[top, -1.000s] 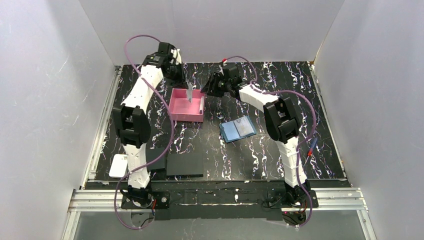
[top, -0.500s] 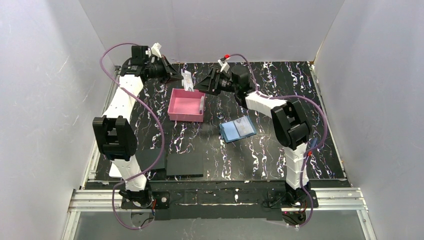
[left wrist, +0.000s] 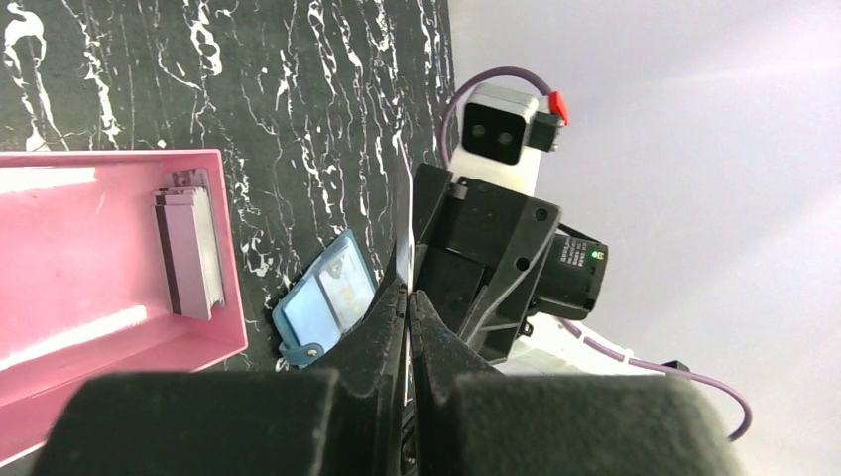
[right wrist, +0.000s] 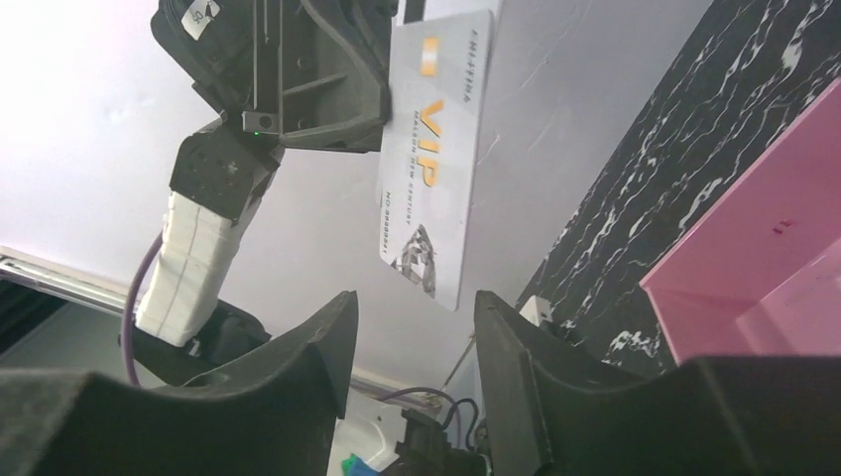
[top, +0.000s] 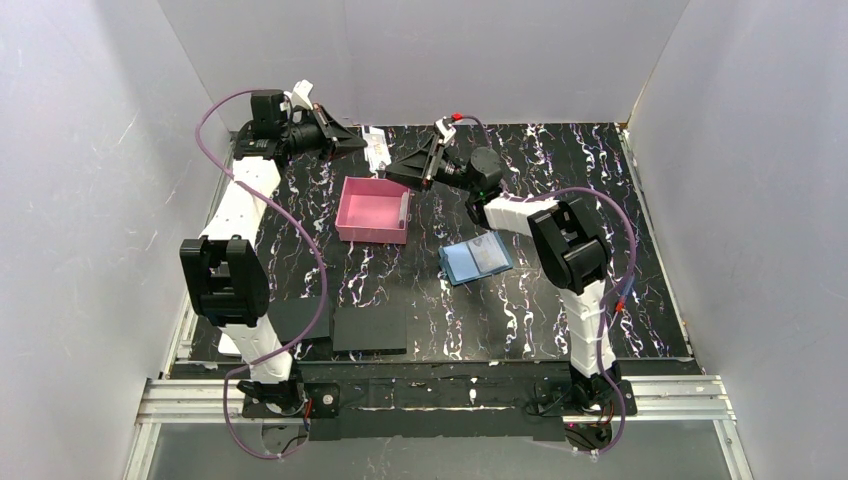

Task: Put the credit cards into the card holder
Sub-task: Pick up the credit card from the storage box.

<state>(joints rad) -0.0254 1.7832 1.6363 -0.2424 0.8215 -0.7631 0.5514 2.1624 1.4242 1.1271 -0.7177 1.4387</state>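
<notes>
My left gripper [top: 355, 143] is shut on a white credit card [top: 376, 148] and holds it in the air behind the pink card holder [top: 372, 226]. In the right wrist view the card [right wrist: 436, 149] faces me with gold "VIP" print; in the left wrist view it is edge-on [left wrist: 402, 223] between my shut left gripper [left wrist: 405, 290]. My right gripper [top: 398, 168] is open and empty and points at the card's free end, its gripper [right wrist: 412, 322] just short of it. A stack of pale cards [top: 404, 208] stands against the holder's right wall [left wrist: 188, 253].
A flat blue hinged case [top: 476, 258] lies open right of the holder, also in the left wrist view [left wrist: 327, 302]. Two flat black pads [top: 370, 325] lie near the front left. White walls close in on three sides.
My left gripper has lifted the card from above the holder and turned it. My right gripper has risen and turned to face the card.
</notes>
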